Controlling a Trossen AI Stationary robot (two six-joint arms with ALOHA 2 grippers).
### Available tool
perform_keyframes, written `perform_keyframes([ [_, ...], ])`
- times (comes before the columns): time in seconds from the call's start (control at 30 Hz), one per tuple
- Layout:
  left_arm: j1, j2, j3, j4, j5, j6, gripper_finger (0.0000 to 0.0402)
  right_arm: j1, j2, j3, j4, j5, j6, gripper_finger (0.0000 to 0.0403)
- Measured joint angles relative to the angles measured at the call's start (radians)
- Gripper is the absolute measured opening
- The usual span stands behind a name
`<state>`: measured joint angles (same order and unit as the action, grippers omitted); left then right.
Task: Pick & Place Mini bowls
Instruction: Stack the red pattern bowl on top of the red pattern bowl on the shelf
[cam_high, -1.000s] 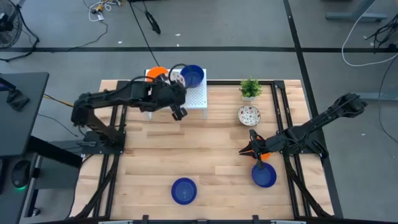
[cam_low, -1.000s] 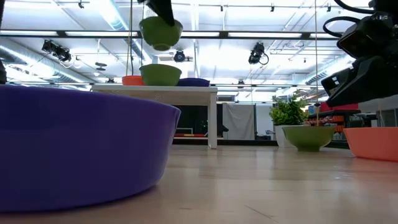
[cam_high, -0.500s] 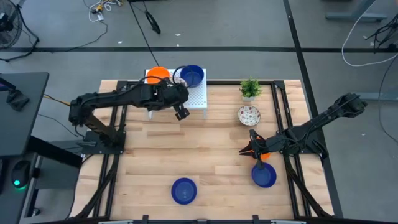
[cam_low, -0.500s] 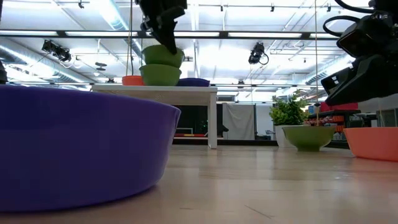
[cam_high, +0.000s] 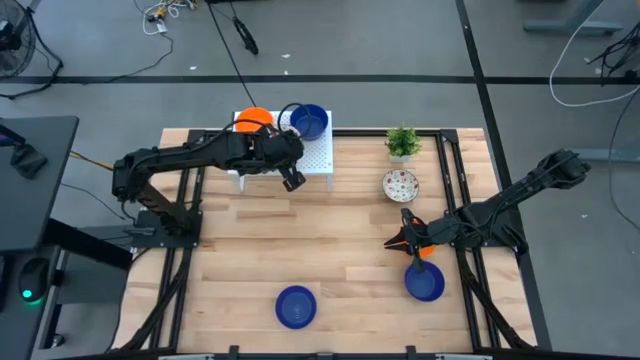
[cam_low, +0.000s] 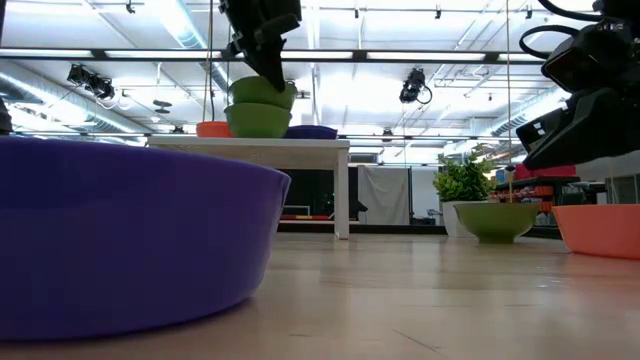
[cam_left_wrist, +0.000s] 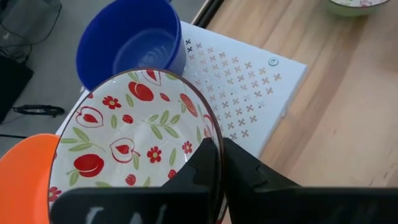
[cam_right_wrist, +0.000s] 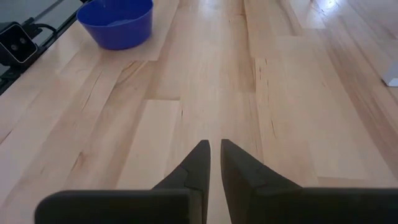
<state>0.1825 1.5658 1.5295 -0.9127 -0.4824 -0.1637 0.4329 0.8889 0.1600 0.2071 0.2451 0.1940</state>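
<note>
My left gripper (cam_left_wrist: 217, 163) is clamped on the rim of a patterned bowl (cam_left_wrist: 134, 134), fingers nearly together, over the white rack (cam_high: 315, 152). That bowl sits between an orange bowl (cam_left_wrist: 22, 171) and a blue bowl (cam_left_wrist: 130, 43) on the rack. My right gripper (cam_right_wrist: 214, 163) hovers low over the table (cam_high: 340, 240), fingers close together and holding nothing. In the high view my left arm hides most of the patterned bowl.
</note>
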Motion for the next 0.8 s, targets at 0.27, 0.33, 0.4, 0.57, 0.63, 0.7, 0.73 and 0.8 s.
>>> perform_keyframes([
  [0.27,0.0,0.0,0.0,-0.013,-0.012,-0.02,0.0014,0.0,0.0,0.0,0.0,0.0,0.0,0.0041],
  [0.33,0.0,0.0,0.0,-0.02,-0.012,-0.023,0.0014,0.0,0.0,0.0,0.0,0.0,0.0,0.0041],
  [0.4,-0.001,0.0,0.0,-0.02,-0.014,-0.029,0.0013,0.0,0.0,0.0,0.0,0.0,0.0,0.0041],
  [0.57,-0.002,0.003,0.0,-0.02,-0.02,-0.035,0.0014,0.0,0.0,0.0,0.0,0.0,0.0,0.0041],
  [0.63,-0.002,0.012,0.001,-0.019,-0.023,-0.035,0.0014,0.0,0.0,0.0,0.0,0.0,0.0,0.0041],
  [0.7,-0.004,0.022,0.001,-0.021,-0.029,-0.034,0.0012,0.0,0.0,0.0,-0.001,0.0,0.0,0.0041],
  [0.73,-0.005,0.027,0.001,-0.02,-0.036,-0.034,0.0012,0.0,0.0,0.0,-0.001,0.0,0.0,0.0041],
  [0.8,-0.006,0.038,0.001,-0.016,-0.046,-0.034,0.0013,0.0,0.0,0.0,-0.001,0.0,0.0,0.0041],
])
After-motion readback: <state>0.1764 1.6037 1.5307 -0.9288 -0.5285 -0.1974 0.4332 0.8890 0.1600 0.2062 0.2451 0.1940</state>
